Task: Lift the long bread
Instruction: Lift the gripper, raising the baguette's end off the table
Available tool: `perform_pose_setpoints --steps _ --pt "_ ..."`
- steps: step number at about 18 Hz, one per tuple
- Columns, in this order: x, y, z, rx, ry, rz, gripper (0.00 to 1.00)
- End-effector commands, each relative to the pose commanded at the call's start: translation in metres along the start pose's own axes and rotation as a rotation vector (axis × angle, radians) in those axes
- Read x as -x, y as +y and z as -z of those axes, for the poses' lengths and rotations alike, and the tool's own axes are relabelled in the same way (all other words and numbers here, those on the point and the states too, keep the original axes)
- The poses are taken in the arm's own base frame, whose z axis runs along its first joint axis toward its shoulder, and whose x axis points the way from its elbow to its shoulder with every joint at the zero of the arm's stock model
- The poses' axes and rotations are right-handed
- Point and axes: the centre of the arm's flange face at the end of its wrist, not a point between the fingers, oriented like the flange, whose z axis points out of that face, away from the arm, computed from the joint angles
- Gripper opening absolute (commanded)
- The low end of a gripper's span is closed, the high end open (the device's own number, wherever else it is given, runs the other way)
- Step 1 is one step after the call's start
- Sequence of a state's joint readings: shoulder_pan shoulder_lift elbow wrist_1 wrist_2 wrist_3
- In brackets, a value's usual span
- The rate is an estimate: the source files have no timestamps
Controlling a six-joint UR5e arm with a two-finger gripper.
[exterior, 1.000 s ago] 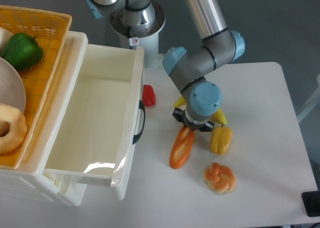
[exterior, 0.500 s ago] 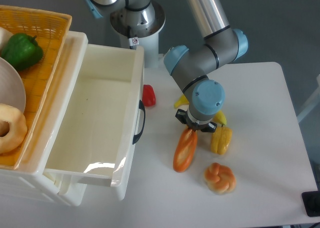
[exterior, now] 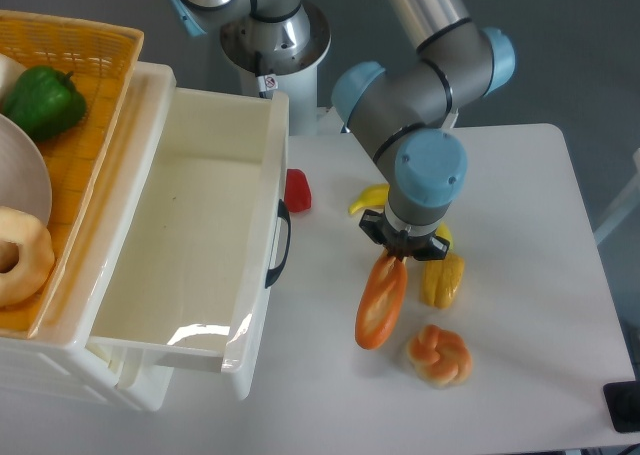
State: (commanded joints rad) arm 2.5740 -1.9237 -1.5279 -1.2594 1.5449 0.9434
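Note:
The long bread [exterior: 381, 303] is an orange-brown glossy baguette, hanging slanted with its upper end under the gripper and its lower end toward the table front. My gripper [exterior: 404, 256] points straight down and is shut on the bread's upper end. The fingers are mostly hidden under the blue wrist [exterior: 430, 171]. The bread appears lifted a little off the white table [exterior: 530, 225].
A round knotted bun [exterior: 439, 354] lies just right of the bread's lower end. A yellow pepper [exterior: 442, 279] and a banana [exterior: 374, 198] sit beside the gripper. A red piece [exterior: 298, 190] lies by the open white drawer [exterior: 190, 245]. A yellow basket [exterior: 75, 85] holds a green pepper [exterior: 42, 101] and a ring bread [exterior: 20, 256].
The gripper has moved right and up with the long bread held in it. The bread has shifted right and its upper end has risen. The other items have not moved.

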Motion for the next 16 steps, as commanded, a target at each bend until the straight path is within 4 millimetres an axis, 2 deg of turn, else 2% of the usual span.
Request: perform_pose_setpoints --steps 7,9,13,16 --pt "-0.001 -0.006 0.036 -0.087 -0.014 0.084 0.0" --pt "-0.007 -0.006 0.052 -0.109 -0.031 0.077 0.0" --pt "-0.015 -0.006 0.065 -0.136 -0.035 0.072 0.0" --pt "-0.015 -0.005 0.066 -0.139 -0.032 0.073 0.0"
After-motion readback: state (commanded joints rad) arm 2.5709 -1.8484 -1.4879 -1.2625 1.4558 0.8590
